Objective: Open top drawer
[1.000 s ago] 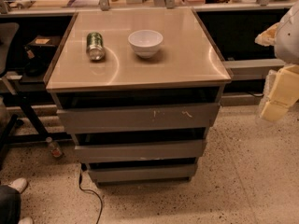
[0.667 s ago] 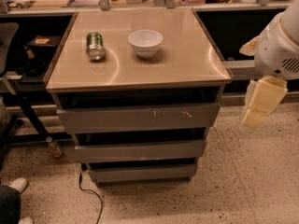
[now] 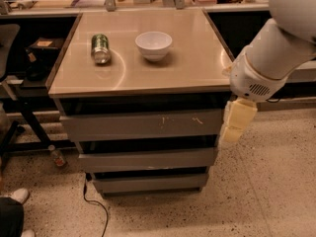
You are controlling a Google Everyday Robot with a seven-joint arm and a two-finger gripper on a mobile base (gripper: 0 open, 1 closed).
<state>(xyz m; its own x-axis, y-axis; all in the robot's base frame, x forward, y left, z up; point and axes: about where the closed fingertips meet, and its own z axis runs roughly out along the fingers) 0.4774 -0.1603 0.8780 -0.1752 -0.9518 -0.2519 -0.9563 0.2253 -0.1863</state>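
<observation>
Camera view, looking down on a grey three-drawer cabinet with a tan top [image 3: 197, 58]. The top drawer [image 3: 140, 125] is the widest and tallest front, directly beneath the top's front edge, with a dark gap above it. It has no handle and carries small pale scratch marks [image 3: 197, 120] right of centre. Its front appears pushed in. Below it lie a narrower middle drawer [image 3: 148, 159] and a still narrower bottom drawer [image 3: 150, 182]. On the top, a white bowl [image 3: 154, 44] stands upright near the middle. A green can [image 3: 100, 48] lies on its side to the left of the bowl, apart from it. The white arm [image 3: 276, 48] enters from the upper right. Its pale gripper [image 3: 236, 125] points downward at the right end of the top drawer's front. The gripper is open; whether it touches the drawer cannot be told. On the speckled floor [image 3: 266, 191], a dark cable [image 3: 96, 206] trails from under the cabinet. A small bottle [image 3: 57, 157] lies to the left of the cabinet, and a white shoe [image 3: 17, 196] shows at the lower left.
</observation>
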